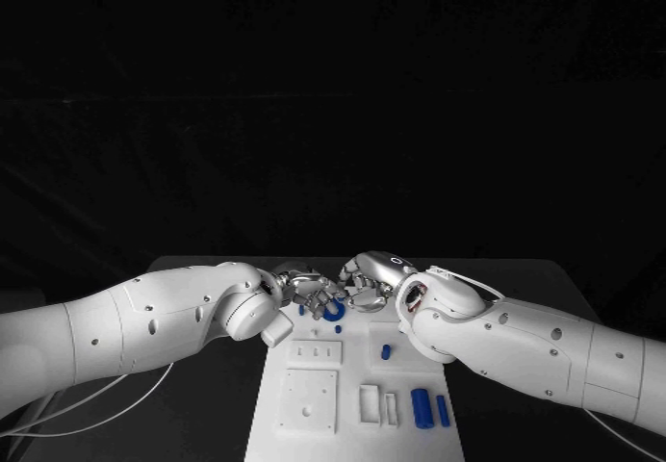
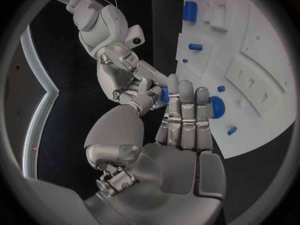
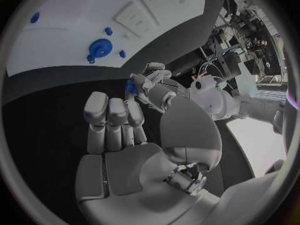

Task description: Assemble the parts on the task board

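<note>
Both hands are meeting at the board's (image 1: 278, 438) twelve o'clock edge — left and right hand (image 1: 364, 282) both seemingly pinching a blue piece (image 2: 164, 94) — probably a handover.

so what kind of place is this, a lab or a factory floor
Most likely a robotics lab test bench, not a production line. A white task board with small blue parts lies on a black table, and the right wrist view shows cluttered equipment racks behind.
</note>
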